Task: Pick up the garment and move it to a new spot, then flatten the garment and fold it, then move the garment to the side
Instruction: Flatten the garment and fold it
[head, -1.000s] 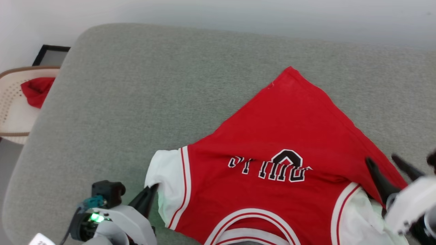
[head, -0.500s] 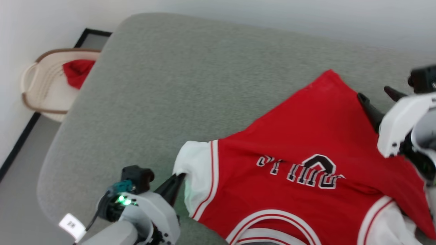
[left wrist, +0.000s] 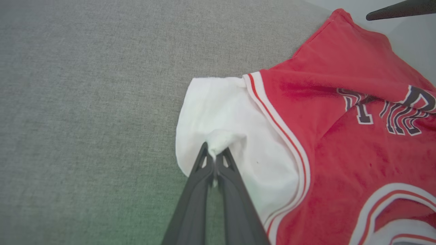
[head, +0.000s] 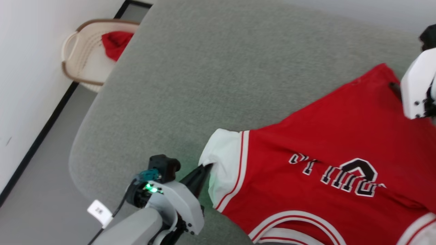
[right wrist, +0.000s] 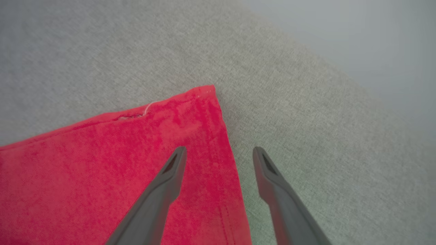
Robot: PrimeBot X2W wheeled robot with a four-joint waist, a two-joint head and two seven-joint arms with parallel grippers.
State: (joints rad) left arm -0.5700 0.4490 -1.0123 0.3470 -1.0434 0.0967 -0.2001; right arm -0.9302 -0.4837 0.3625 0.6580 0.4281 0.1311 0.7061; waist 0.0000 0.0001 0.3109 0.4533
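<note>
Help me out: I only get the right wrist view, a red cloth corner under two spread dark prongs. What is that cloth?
Observer: A garment: a red jersey T-shirt with white sleeves and black lettering, lying on a grey cushion.
Operator: Is anything gripping it?
Observer: Yes. The left tool is shut on a pinch of its white sleeve.
Operator: Anything else red nearby?
Observer: A red cloth lies in a pale basket beside the cushion.
</note>
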